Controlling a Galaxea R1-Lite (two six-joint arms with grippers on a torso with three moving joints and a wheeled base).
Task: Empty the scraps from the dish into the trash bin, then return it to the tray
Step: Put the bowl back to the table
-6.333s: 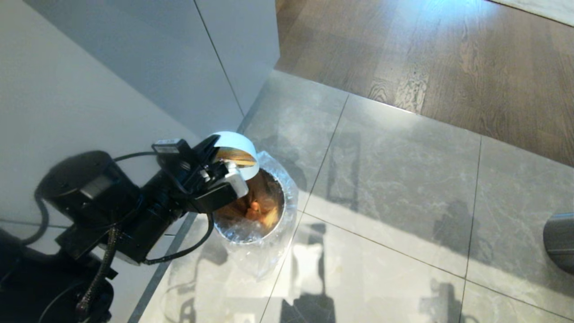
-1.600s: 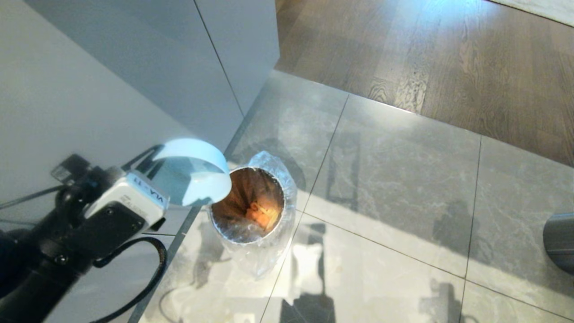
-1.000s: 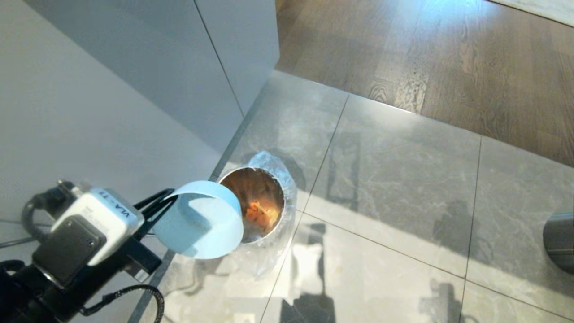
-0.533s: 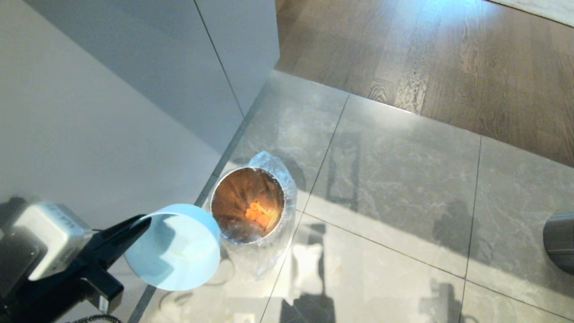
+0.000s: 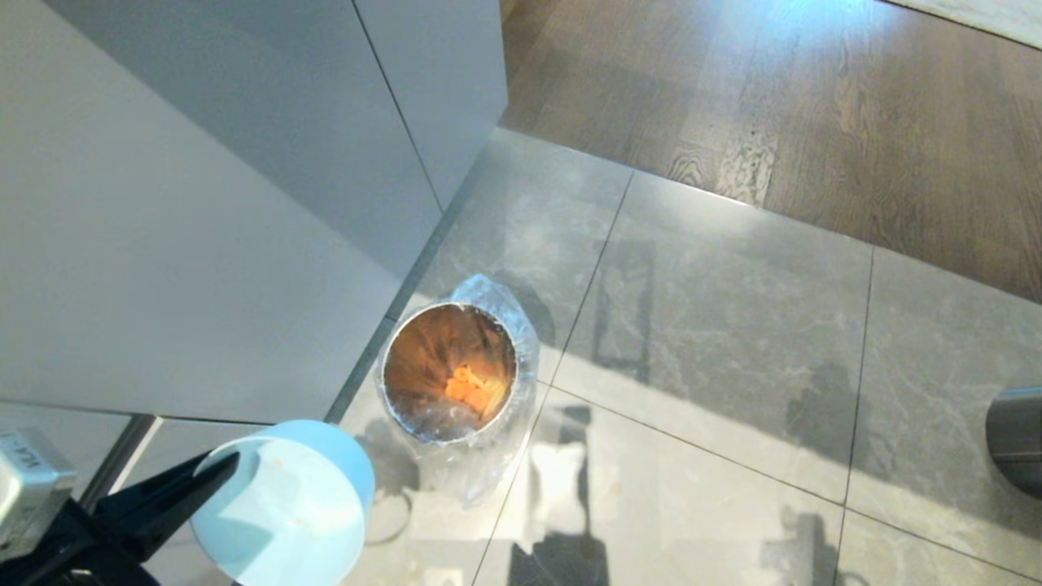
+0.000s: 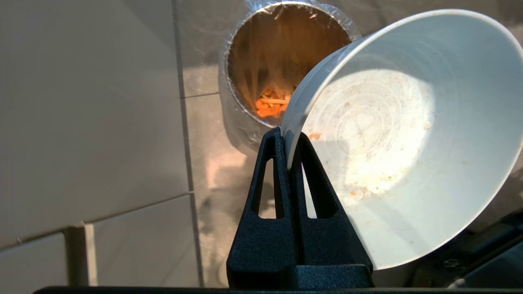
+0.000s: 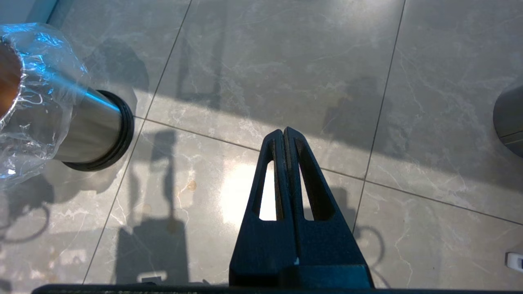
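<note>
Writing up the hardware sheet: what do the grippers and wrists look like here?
Both the left gripper and the right gripper have matte black, finely textured fingers, each a tapering wedge with a long slot cut through it, on a black block base. The head view shows a white-and-black module with black lettering on the left wrist.

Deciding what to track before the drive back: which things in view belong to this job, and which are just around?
Job:
- dish, pinched by its rim in the left gripper, only crumbs left inside
- scraps, down in the trash bin

Just around:
- right gripper, shut, over the floor tiles
- steel cylinder
- cabinet fronts
</note>
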